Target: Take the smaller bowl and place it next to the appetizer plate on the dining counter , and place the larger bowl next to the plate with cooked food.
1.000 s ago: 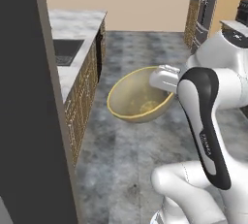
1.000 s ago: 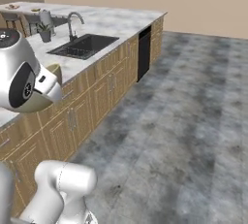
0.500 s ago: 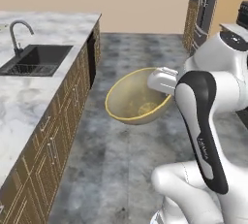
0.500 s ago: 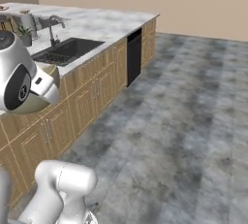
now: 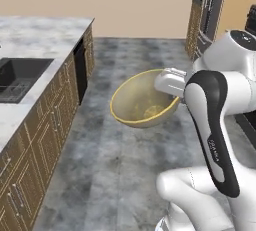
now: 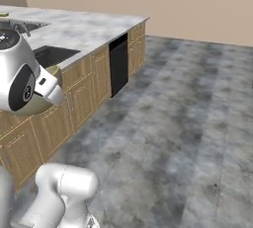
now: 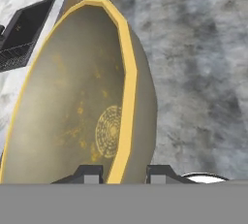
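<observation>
The gripper (image 7: 117, 173) is clamped on the rim of the larger bowl (image 5: 142, 100), one finger inside the wall and one outside, as the hand view shows with the yellow rim running straight up from between the two tips. The bowl hangs in mid-air ahead of the gripper, above the grey tiled floor (image 5: 120, 165), tipped so that its speckled inside faces sideways rather than up. Off to the gripper's side, beyond the bowl's open face, runs the marble counter (image 5: 40, 40) over wooden cabinets with its dark sink (image 5: 15, 77); the plate with cooked food and the dining counter are not to be found anywhere around the gripper here, so the carrying leg seems far from finished. The main risk, as I judge it, lies in the grip itself: a narrow pinch on one edge of a wide, deep bowl leaves most of its weight hanging out beyond the fingers, and a jolt or sharp turn of the base could let it pivot or slip down to the floor. The cabinet fronts (image 6: 84, 94) lie near enough that a wide swing might clip the bowl's far rim.
</observation>
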Robot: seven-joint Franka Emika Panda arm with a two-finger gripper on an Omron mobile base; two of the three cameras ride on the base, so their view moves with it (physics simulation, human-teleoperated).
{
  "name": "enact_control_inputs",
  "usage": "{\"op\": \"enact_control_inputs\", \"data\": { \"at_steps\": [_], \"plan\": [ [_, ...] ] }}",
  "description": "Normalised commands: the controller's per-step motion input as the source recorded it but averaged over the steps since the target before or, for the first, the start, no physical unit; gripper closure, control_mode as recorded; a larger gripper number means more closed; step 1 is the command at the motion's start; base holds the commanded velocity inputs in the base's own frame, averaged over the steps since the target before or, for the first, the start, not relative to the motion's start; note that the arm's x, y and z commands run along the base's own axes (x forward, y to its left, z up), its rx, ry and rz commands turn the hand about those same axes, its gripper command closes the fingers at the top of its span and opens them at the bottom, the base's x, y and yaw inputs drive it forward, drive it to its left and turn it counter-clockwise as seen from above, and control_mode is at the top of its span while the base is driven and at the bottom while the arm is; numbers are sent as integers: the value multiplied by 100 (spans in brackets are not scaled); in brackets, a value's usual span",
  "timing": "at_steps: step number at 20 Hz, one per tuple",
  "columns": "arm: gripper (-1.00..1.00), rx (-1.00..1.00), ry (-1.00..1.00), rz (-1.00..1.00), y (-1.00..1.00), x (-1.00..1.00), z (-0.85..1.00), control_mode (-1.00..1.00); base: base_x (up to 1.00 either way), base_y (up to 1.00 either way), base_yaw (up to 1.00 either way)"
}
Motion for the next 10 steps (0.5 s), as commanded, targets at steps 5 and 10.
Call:
{"op": "enact_control_inputs", "data": {
  "at_steps": [5,10],
  "plan": [
    [100,0,0,0,0,0,0,100,100,-14,0],
    [100,0,0,0,0,0,0,100,100,-15,0]
  ]
}}
